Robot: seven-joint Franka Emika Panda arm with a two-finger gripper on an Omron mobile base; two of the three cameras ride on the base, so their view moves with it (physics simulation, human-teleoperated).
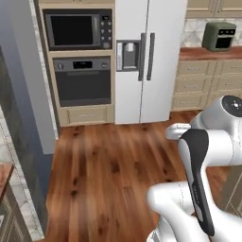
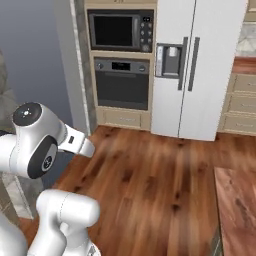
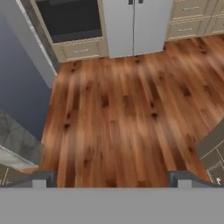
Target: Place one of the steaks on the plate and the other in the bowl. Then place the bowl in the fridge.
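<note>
The robot is facing a kitchen wall across a stretch of wooden floor [image 1: 108, 165]. The fridge [image 1: 150, 56] is standing closed straight ahead, tall and light grey, with two dark vertical handles [image 1: 146, 56] side by side at the seam where its doors are meeting, and a dispenser panel [image 1: 127, 55] set into the left door. Beside it on the left, a black microwave [image 1: 78, 29] is sitting above a black oven [image 1: 82, 81] in a tall cabinet. To the right, a wood-topped counter [image 1: 210, 53] is carrying a small green appliance [image 1: 219, 36].

The white arm is folding close to the base, and the gripper [image 3: 111, 179] is hanging over bare floor with its two fingertips [image 3: 41, 179] standing wide apart, gripping nothing.

No steak, plate or bowl is appearing anywhere here (so their places cannot be given); the fridge is the one task thing on show, well apart from the gripper.

As a judgement: raw steaks will likely be soft, floppy and a little slick, so pinching across the middle of the slab should be steadier than an edge. The bowl should be stiff and light, best taken by its rim. The fridge door will need pulling by its handle.
</note>
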